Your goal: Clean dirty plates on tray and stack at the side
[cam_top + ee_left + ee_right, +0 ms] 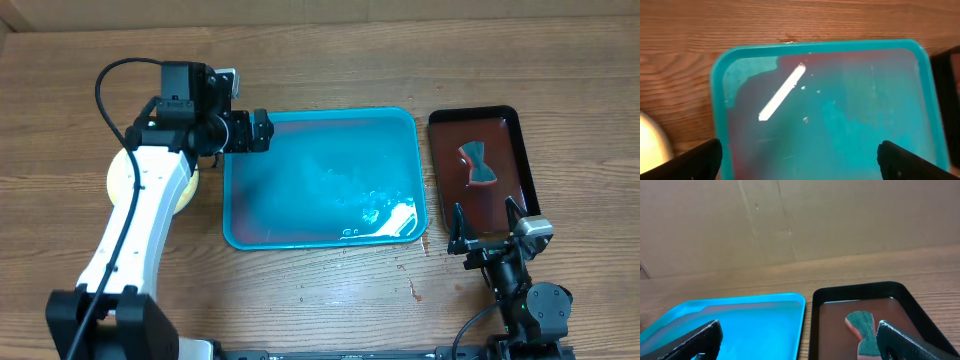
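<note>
Where the blue tray sits: the blue tray lies mid-table between the two arms, with no plate on it; only a wet, red-tinged film and droplets cover its floor.
Plates: a pale yellow round edge shows on the table just beside the blue tray's left end, under the left arm. This is judged to be the stack at the side; the count cannot be told, since the arm hides most of it.
Left gripper: the left gripper hovers over the blue tray's left rim, jaws wide apart and holding nothing, judged to be clear of the stack so as not to disturb it.
Right gripper: the right gripper hangs over the near end of the dark tray, fingers spread and empty.
Sponge: a green and pink sponge lies inside the dark tray, apart from the fingers, judged to be parked there to keep its wetness off the table.
Task status: judged complete or nearly so, with nothing left on the blue tray to wash.
</note>
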Controlling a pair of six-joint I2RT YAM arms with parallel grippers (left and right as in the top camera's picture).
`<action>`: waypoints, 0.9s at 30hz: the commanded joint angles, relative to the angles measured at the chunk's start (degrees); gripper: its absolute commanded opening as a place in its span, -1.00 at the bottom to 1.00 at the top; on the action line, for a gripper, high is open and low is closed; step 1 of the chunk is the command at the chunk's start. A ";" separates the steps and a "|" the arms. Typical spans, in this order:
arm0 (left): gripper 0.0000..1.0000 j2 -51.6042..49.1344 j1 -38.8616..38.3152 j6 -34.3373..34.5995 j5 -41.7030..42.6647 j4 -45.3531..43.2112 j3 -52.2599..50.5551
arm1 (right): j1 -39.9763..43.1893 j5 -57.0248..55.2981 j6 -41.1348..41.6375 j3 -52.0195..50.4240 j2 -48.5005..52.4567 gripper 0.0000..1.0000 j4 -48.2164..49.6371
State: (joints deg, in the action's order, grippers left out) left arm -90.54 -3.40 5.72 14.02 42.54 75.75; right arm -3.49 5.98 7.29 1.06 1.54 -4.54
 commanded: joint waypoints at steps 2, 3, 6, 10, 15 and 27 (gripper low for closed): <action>1.00 6.32 -0.37 -3.61 -10.71 0.94 0.48 | -0.63 -0.39 0.24 -0.61 -0.50 1.00 0.31; 1.00 7.41 -0.37 -3.61 -12.09 0.92 0.46 | -0.63 -0.39 0.24 -0.61 -0.50 1.00 0.31; 0.99 10.86 -0.37 -3.63 -14.23 0.96 0.24 | -0.63 -0.39 0.24 -0.61 -0.50 1.00 0.31; 1.00 16.20 -0.37 -3.63 -15.89 0.94 -1.62 | -0.63 -0.39 0.24 -0.61 -0.50 1.00 0.31; 0.99 24.57 -0.37 -3.91 -16.20 0.90 -7.76 | -0.63 -0.39 0.24 -0.61 -0.50 1.00 0.31; 0.99 51.95 -0.37 -4.46 -15.45 -21.97 -38.32 | -0.63 -0.39 0.24 -0.61 -0.50 1.00 0.31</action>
State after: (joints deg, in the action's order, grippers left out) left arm -44.21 -3.40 2.52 -1.17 23.81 43.27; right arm -3.53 5.93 7.29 1.06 1.54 -4.56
